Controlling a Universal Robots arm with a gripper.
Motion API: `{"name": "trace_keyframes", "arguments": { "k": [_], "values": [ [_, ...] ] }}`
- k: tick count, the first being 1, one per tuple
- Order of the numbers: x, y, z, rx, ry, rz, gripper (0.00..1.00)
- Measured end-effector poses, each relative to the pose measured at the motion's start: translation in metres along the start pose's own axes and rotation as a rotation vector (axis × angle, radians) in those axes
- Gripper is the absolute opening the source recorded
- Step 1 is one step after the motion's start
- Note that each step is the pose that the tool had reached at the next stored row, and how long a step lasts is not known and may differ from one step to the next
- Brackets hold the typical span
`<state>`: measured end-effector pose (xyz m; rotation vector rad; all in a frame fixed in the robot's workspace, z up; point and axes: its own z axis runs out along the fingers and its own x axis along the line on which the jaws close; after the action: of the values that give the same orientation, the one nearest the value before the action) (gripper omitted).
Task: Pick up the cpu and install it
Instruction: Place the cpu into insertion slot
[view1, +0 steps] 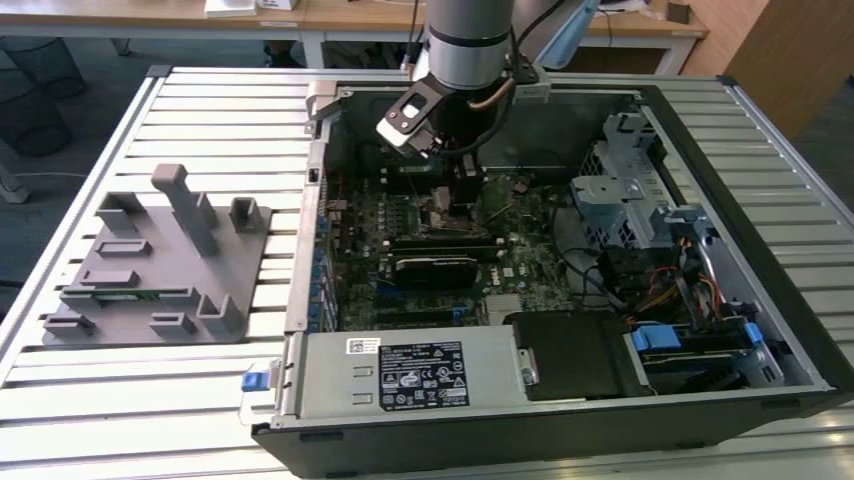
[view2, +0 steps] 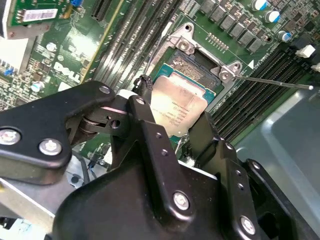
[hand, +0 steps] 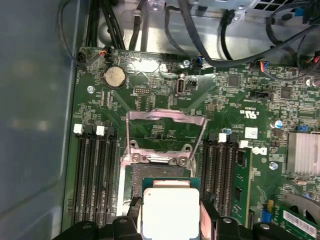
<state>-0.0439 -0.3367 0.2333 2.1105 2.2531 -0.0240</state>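
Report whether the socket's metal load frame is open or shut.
Open. In the first wrist view the silver metal load frame stands swung back, baring the black square socket.

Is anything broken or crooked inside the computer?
Nothing looks broken or spilled. The socket's metal frame stands flipped open, which suits the job. The gripper holds the cpu by two edges over the open socket, roughly square to it.
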Motion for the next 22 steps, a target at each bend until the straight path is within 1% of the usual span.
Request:
{"name": "trace_keyframes", "arguments": {
  "k": [5, 9, 22],
  "values": [
    [0.0049, 0.0001, 0.004, 0.0, 0.0, 0.0, 0.54],
    [0.0054, -0.0001, 0.0085, 0.0, 0.0, 0.0, 0.54],
    [0.0059, -0.001, 0.0179, 0.0001, -0.0002, 0.0, 0.54]
  ]
}}
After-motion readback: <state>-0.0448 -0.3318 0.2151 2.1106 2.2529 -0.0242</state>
